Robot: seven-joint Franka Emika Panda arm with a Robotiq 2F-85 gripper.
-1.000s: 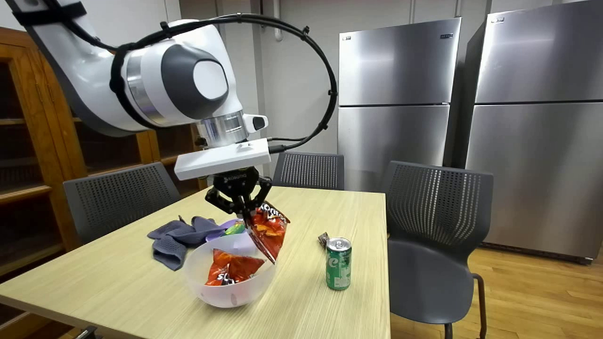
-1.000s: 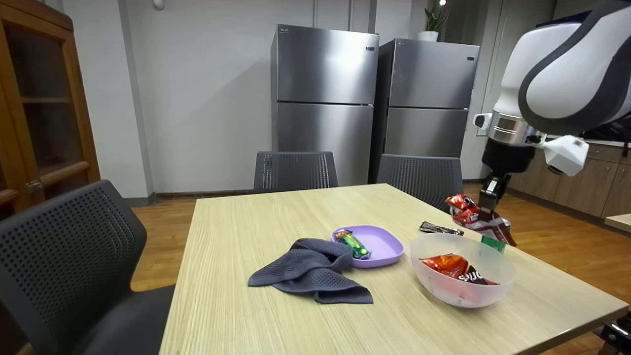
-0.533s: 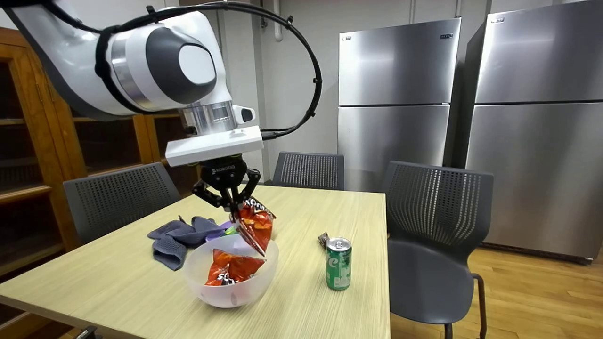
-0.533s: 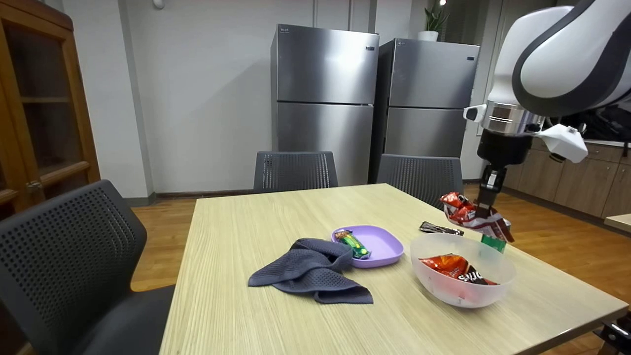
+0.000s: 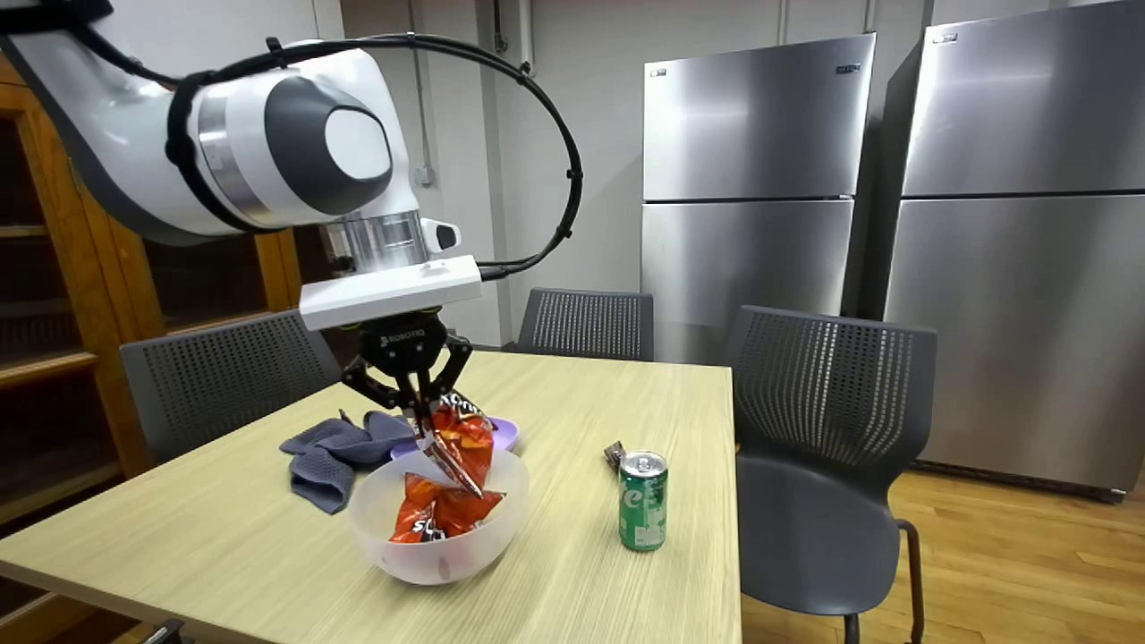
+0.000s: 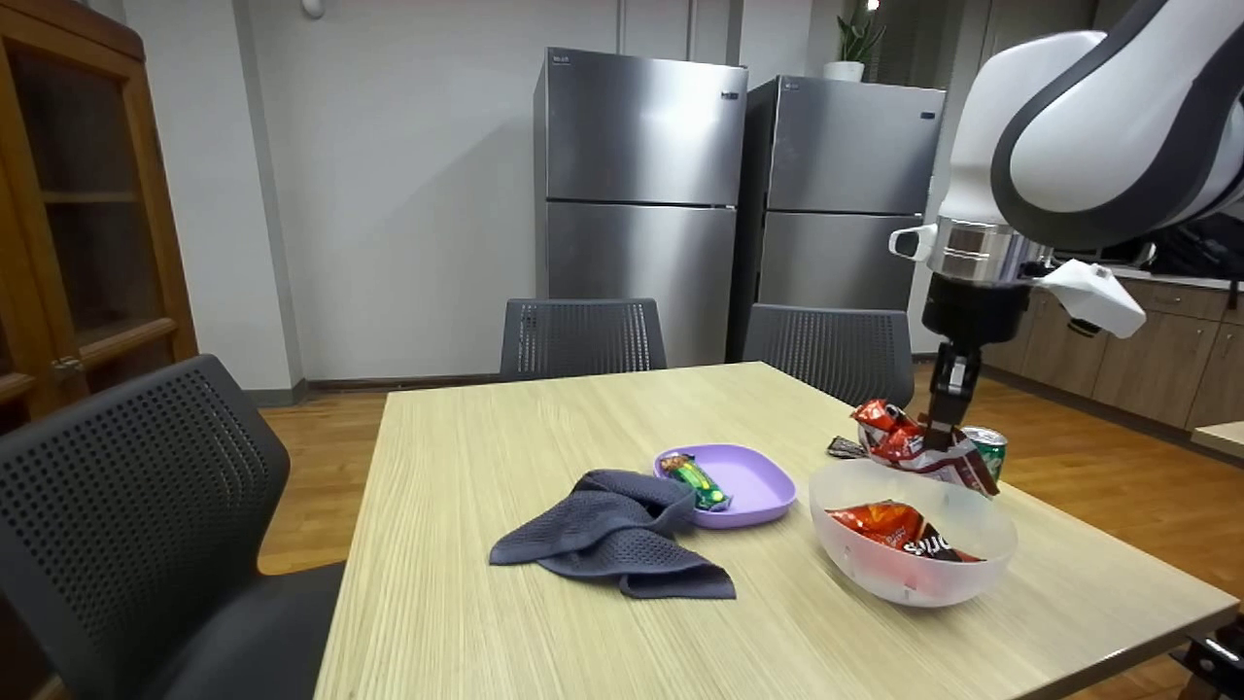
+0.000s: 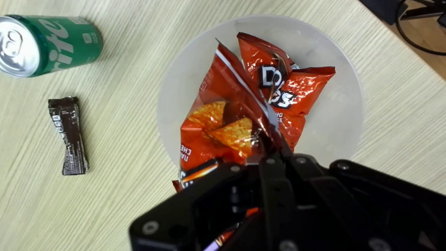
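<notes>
Gripper (image 5: 423,429) pinched on a red chip bag (image 7: 223,129) central in the wrist view, we seem at the aligning step above the bowl (image 7: 329,132), and lowering calls for careful centring.

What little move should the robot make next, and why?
Probably ease the pincer slightly towards the middle of the bowl: in the wrist view, the red chip bag it grips overlaps the rim, while a second bag lies inside.
</notes>
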